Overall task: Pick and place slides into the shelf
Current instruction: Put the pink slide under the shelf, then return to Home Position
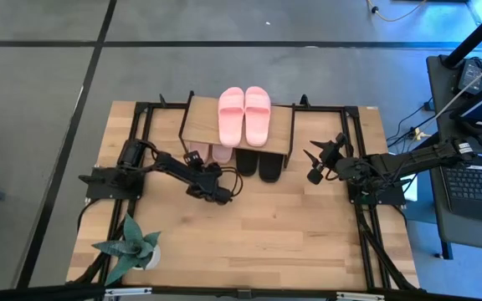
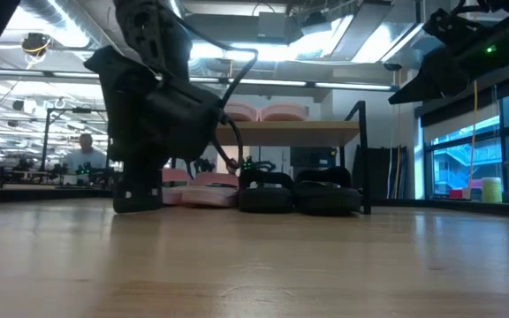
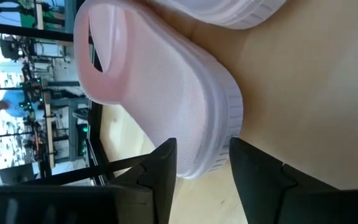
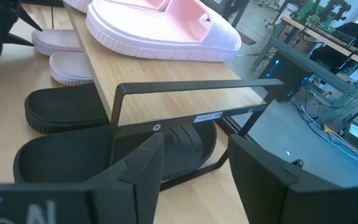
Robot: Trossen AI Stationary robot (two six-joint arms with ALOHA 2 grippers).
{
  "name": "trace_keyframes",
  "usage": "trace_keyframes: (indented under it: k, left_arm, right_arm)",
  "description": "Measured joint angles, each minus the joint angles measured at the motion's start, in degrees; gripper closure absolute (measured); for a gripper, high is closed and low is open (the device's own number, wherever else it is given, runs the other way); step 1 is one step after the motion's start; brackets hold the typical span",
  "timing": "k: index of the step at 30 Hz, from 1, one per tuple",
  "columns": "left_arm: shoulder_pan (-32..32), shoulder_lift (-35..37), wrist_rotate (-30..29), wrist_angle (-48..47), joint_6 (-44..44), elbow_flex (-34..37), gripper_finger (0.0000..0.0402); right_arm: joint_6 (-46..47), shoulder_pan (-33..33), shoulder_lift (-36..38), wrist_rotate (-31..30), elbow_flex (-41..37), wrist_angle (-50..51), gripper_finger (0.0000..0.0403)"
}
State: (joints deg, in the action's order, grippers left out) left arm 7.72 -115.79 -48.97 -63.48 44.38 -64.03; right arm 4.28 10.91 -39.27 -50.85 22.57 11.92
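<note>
I see my left gripper (image 1: 198, 165) low beside the shelf (image 1: 199, 125), its fingers apart around the heel of a pink slide (image 3: 166, 106) without clearly pinching it. The right gripper (image 1: 314, 163) hovers open near the black slides (image 1: 258, 163). Another pink pair (image 1: 244, 114) sits on top; the lower pink pair is mostly hidden.

We see the left claw (image 1: 221, 194) low, arm stretched inward, fingers (image 3: 160, 180) parted with a pink slide's heel between them. The right claw (image 1: 315, 165) is raised, fingers (image 4: 135, 180) likewise apart, empty.
</note>
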Motion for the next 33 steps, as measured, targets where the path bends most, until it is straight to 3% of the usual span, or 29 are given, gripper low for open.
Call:
trace_keyframes:
  k: [8,17,25,33]
  left_arm:
    - [-0.56,0.0,0.66,0.19,0.07,0.0,0.026]
    - [3.22,0.33,2.79,-0.9,1.67,-2.32,0.026]
    - [9.49,0.93,6.37,-13.24,3.33,-10.97,0.026]
    - [16.07,16.19,7.28,-12.24,12.73,-11.85,0.026]
  right_arm:
    - [0.23,-0.01,0.0,-0.02,0.0,0.0,0.0221]
    - [0.27,0.0,0.0,-0.02,0.0,-0.04,0.0221]
    - [1.39,0.01,0.0,-0.02,0.0,0.08,0.0221]
    - [1.39,0.01,0.0,-0.02,0.0,0.13,0.0221]
